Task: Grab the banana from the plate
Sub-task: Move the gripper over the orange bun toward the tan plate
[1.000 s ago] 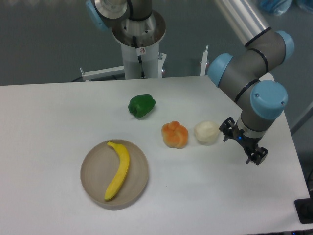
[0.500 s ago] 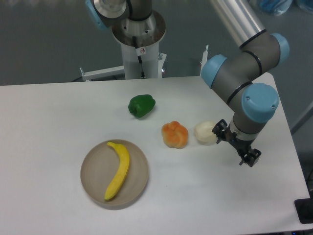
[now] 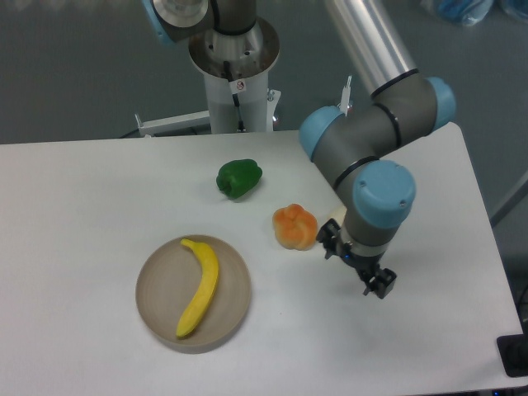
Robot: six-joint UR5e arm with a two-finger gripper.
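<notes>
The banana (image 3: 199, 288) lies on the plate (image 3: 157, 307) in the lower left part of the frame. It is bright yellow and curved, and its thin stem end points to the upper left of the plate while the thicker end points down toward the lower rim. It runs almost across the whole plate. The plate is round, beige and shallow, and it stands flat on the white bench (image 3: 99, 190).

The gripper (image 3: 356, 266) is to the right of the middle of the frame, well apart from the plate and the banana. It hangs low above the bench, just beside the orange-brown bread roll, on that roll's right side. From this view I can tell that its two fingers are spread wide, because the dark parts show plainly below the blue wrist joint of the arm (image 3: 371, 157). Nothing can be seen between the fingers.

The orange-brown bread roll sits near the centre of the frame, between the plate and the gripper. A green pepper (image 3: 239, 177) lies above it and a little to the left, closer to the far edge of the bench. The arm's grey tube comes down from the top of the frame, and its base post (image 3: 235, 74) stands behind the bench at the top centre.
</notes>
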